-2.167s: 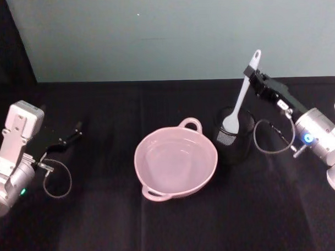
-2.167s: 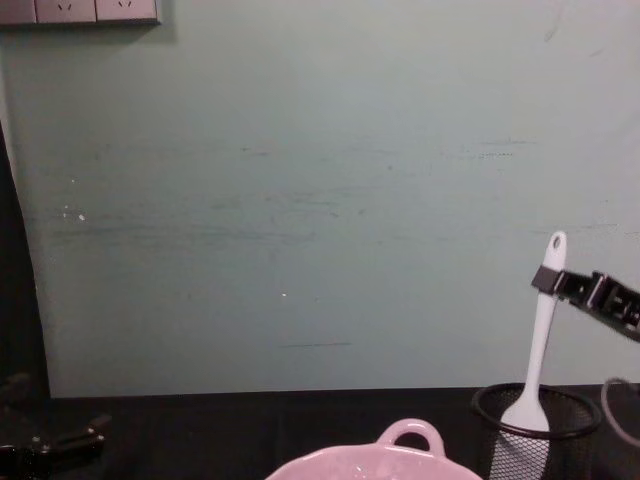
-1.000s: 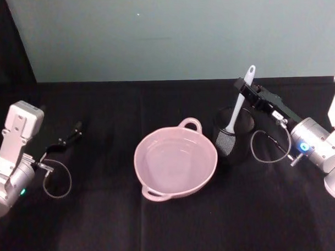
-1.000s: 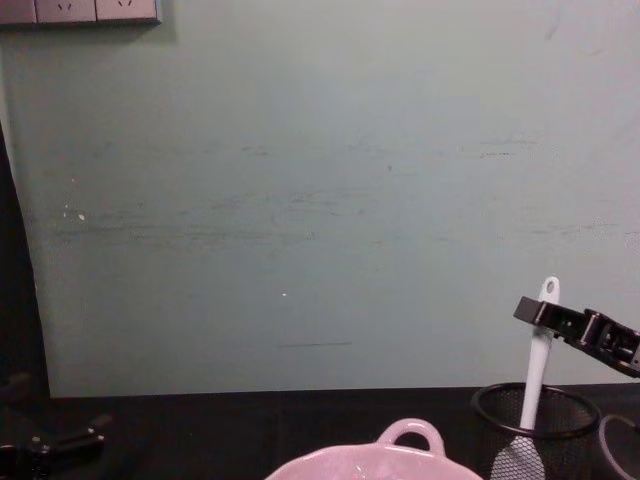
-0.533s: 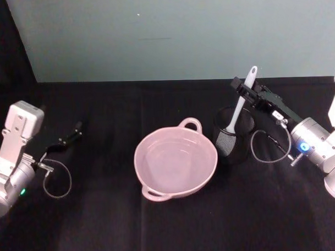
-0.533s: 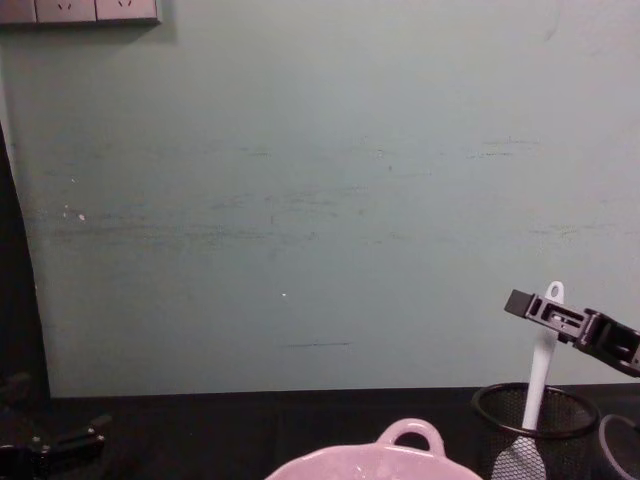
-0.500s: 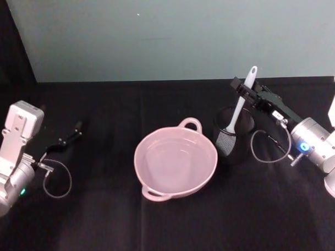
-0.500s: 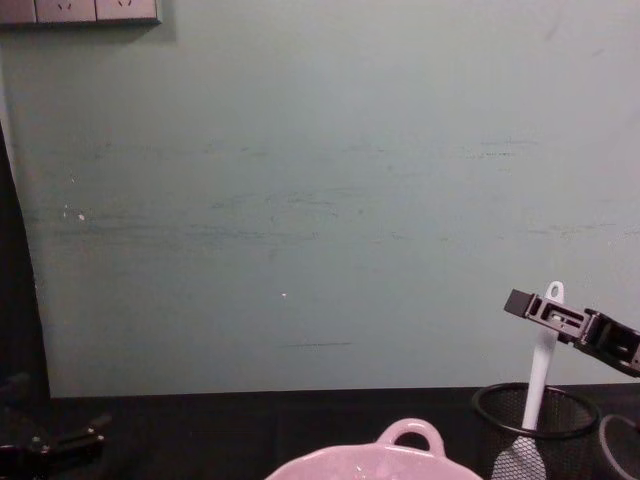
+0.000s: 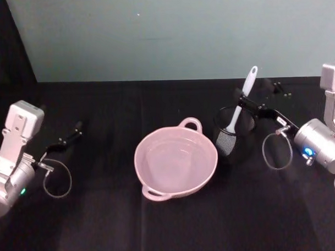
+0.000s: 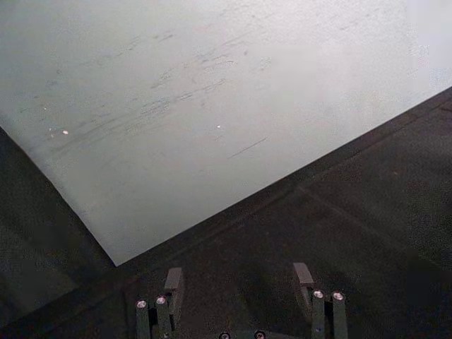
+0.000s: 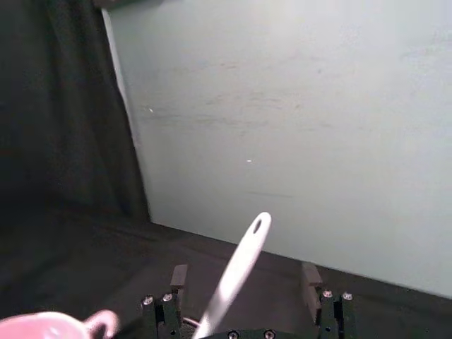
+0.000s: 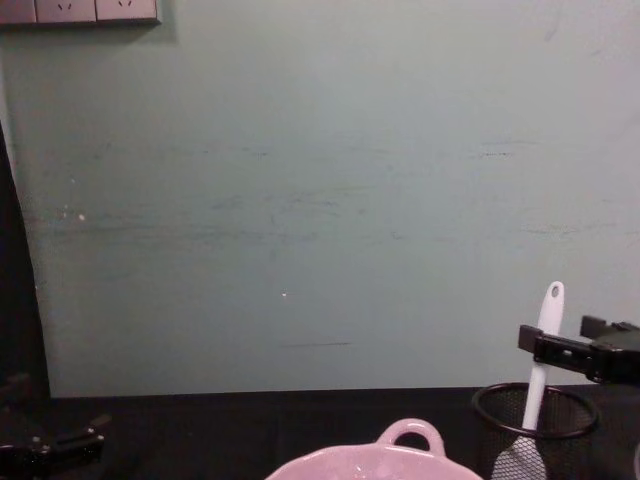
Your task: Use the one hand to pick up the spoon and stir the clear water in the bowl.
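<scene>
Spoon (image 9: 239, 105) stands head-down in the mesh cup (image 9: 234, 135); right claw (image 9: 259, 107) spread about its handle, not pinching; just let go, so draw the open claw back, leaving the spoon there; left claw (image 10: 237, 302) spread, idle far left.

Spoon in the cup, right of the bowl

The long slim white plastic spoon (image 9: 239, 105) stands tilted in the black wire-mesh cup (image 9: 233, 135), just right of the pale pink round bowl (image 9: 176, 161) at the table's (image 9: 105, 227) middle.
</scene>
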### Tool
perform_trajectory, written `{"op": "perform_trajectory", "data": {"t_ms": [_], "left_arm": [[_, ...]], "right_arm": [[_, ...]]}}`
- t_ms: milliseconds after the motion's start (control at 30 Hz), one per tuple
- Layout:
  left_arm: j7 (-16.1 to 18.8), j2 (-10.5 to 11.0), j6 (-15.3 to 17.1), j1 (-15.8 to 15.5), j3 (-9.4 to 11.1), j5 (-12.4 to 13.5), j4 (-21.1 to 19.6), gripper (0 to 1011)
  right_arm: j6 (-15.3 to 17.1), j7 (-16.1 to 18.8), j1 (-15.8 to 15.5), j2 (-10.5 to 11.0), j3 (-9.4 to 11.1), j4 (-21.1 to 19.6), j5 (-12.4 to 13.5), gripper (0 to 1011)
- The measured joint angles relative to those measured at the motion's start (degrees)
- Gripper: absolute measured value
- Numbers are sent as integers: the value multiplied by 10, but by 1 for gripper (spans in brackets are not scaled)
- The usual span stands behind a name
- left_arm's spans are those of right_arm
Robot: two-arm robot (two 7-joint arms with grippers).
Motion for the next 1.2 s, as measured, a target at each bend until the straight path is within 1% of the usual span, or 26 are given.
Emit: {"op": "perform_trajectory", "data": {"t_ms": [33, 67, 100, 133, 167, 200, 267, 333, 433, 533, 667, 700, 833, 933, 1033, 1100, 1200], "left_arm": [[0, 0, 0, 0, 0, 0, 0, 1011], [0, 0, 0, 0, 0, 0, 0, 1011], [0, 0, 0, 0, 0, 0, 0, 1011], [0, 0, 0, 0, 0, 0, 0, 1011], [0, 0, 0, 0, 0, 0, 0, 1011], [0, 0, 0, 0, 0, 0, 0, 1011], [0, 0, 0, 0, 0, 0, 0, 1011], [0, 0, 0, 0, 0, 0, 0, 1011], [0, 0, 0, 0, 0, 0, 0, 1011], [0, 0, 0, 0, 0, 0, 0, 1011], [0, 0, 0, 0, 0, 0, 0, 1011], [0, 0, 0, 0, 0, 0, 0, 1011], [0, 0, 0, 0, 0, 0, 0, 1011], [0, 0, 0, 0, 0, 0, 0, 1011], [0, 0, 0, 0, 0, 0, 0, 1011], [0, 0, 0, 0, 0, 0, 0, 1011], [0, 0, 0, 0, 0, 0, 0, 1011]], "right_arm": [[-4, -6, -1, 2, -1, -3, -10, 1000], [-13, -19, -5, 7, -2, -11, -29, 1000], [-17, -26, -8, 10, -2, -16, -38, 1002], [-24, -38, -15, 18, -1, -30, -55, 1002], [-24, -38, -15, 18, -1, -30, -55, 1002], [-29, -48, -23, 25, 1, -45, -68, 1000], [-30, -60, -38, 36, 8, -72, -80, 1002], [-28, -67, -54, 47, 18, -96, -84, 1000], [-25, -77, -70, 58, 30, -118, -87, 1000], [-22, -101, -94, 71, 52, -141, -97, 1002], [-24, -127, -107, 72, 67, -142, -111, 1000], [-25, -139, -110, 71, 72, -137, -118, 1000], [-32, -157, -112, 64, 78, -116, -135, 1000], [-31, -159, -111, 57, 82, -105, -137, 1002], [-30, -158, -109, 52, 85, -102, -136, 1000], [-28, -152, -107, 47, 90, -103, -129, 1002], [-28, -151, -107, 47, 90, -103, -129, 1002]]}}
